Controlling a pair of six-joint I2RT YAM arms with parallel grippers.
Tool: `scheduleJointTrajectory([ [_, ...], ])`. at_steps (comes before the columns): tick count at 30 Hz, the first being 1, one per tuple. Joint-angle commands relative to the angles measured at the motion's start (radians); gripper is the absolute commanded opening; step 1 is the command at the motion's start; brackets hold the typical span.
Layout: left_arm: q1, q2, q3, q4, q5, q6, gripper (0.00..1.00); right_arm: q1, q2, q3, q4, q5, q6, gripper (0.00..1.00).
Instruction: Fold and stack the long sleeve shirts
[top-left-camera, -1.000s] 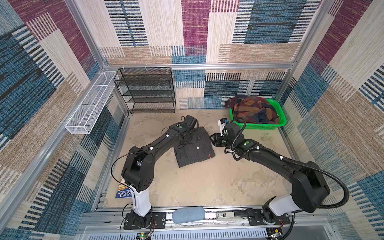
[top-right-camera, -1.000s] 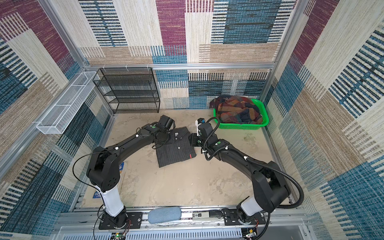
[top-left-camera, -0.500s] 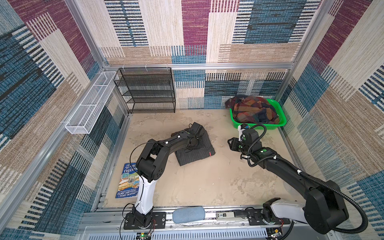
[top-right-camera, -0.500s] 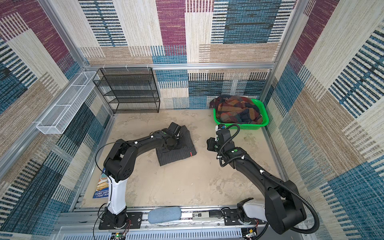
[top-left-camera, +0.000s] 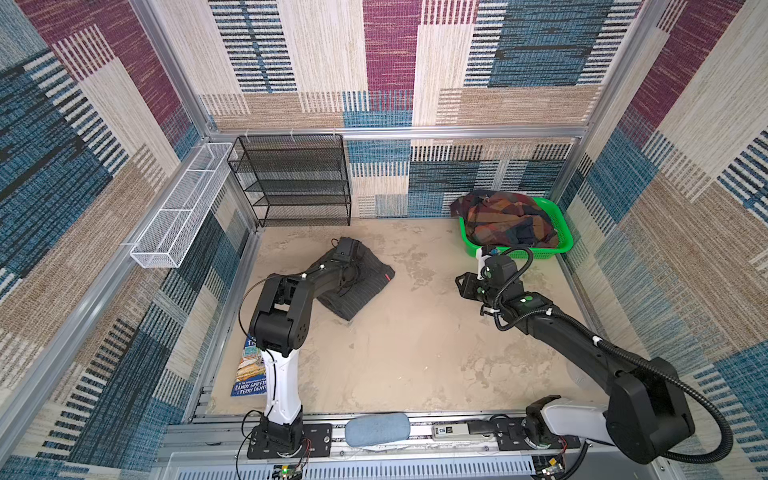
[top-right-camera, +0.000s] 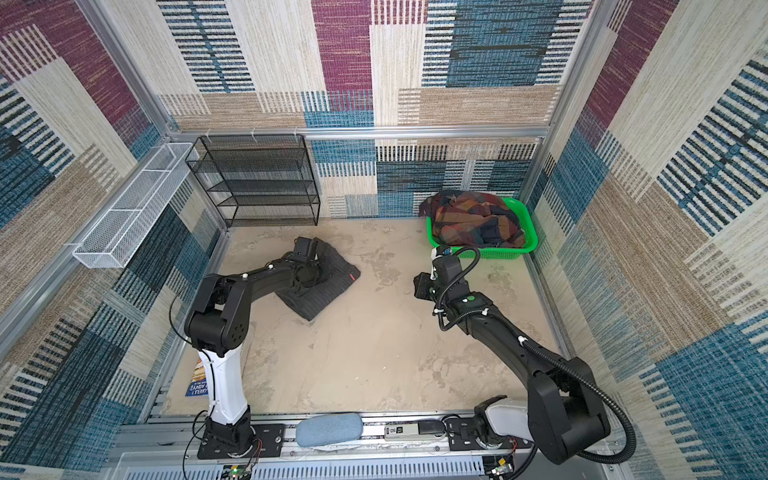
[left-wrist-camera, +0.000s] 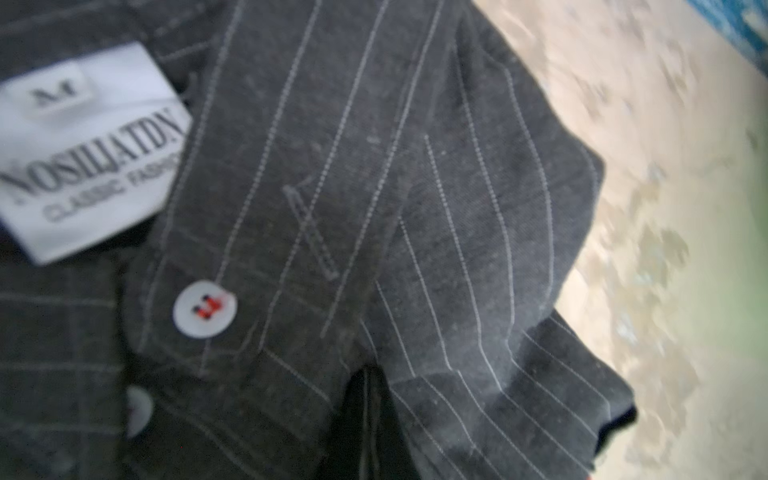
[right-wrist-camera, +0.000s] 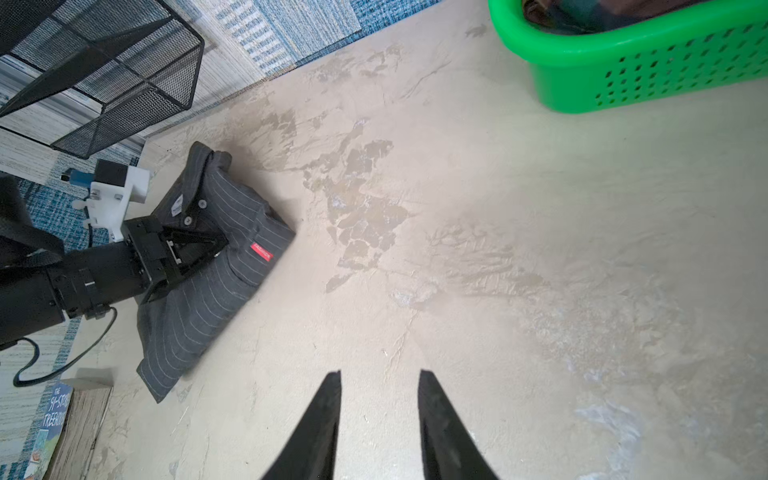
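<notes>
L hand (right-wrist-camera: 216, 245) shut, tips down on folded grey shirt (top-left-camera: 361, 286), left-centre tabletop (top-left-camera: 415, 332); pinch unclear. R hand (right-wrist-camera: 379, 374) part open, empty. Plaid shirt (top-left-camera: 507, 224) heaped in basket (top-left-camera: 528, 252): prob. soft, floppy, so grab collar/shoulders.

On my left wrist feed, the dark charcoal pinstriped cloth shirt (left-wrist-camera: 415, 249) carries a white woven neck label (left-wrist-camera: 89, 166). Its small size tab (left-wrist-camera: 54, 89) reads "M". The brand line is blurred and looks like "NOSILIATDN", with "CLASSIC FASHIO" below, cut off at the edge.

The blue illustrated paperback book (top-left-camera: 249, 376) lies at the front left corner of the sandy beige desk (top-left-camera: 415, 340). In a top view its cover shows "ANDY GRIFFI" and "TERRY DENTO". My right wrist feed adds "THE 91-STOR" and "TREEHOUS", both cut off.

The shirt's small red tab (right-wrist-camera: 262, 252) carries print too small for me to read.
</notes>
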Motion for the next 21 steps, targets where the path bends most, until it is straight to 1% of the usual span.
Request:
scheduleJointTrajectory([
  [1,0.049,0.028,0.018,-0.156,-0.018,0.030,0.00,-0.001,0.000,0.011,0.013,-0.002,0.004,0.35],
  [5,0.122,0.059,0.070,-0.176,0.008,0.040,0.00,0.000,-0.016,0.008,-0.003,0.010,0.010,0.35],
  [11,0.228,0.122,0.166,-0.203,0.106,0.020,0.00,-0.001,-0.043,0.007,-0.024,0.025,0.010,0.35],
  [14,0.267,0.138,0.207,-0.215,0.163,-0.003,0.00,0.000,-0.052,0.004,-0.031,0.034,0.011,0.35],
  [17,0.289,0.143,0.230,-0.212,0.195,-0.014,0.00,-0.001,-0.058,0.002,-0.028,0.033,0.010,0.35],
  [19,0.294,0.140,0.250,-0.222,0.217,-0.011,0.06,-0.001,-0.059,0.000,-0.023,0.038,0.008,0.36],
  [20,0.294,0.127,0.249,-0.217,0.232,-0.011,0.13,-0.001,-0.063,-0.004,-0.015,0.035,0.009,0.39],
  [21,0.291,0.103,0.236,-0.201,0.251,-0.015,0.21,-0.001,-0.068,-0.009,-0.002,0.035,0.005,0.44],
])
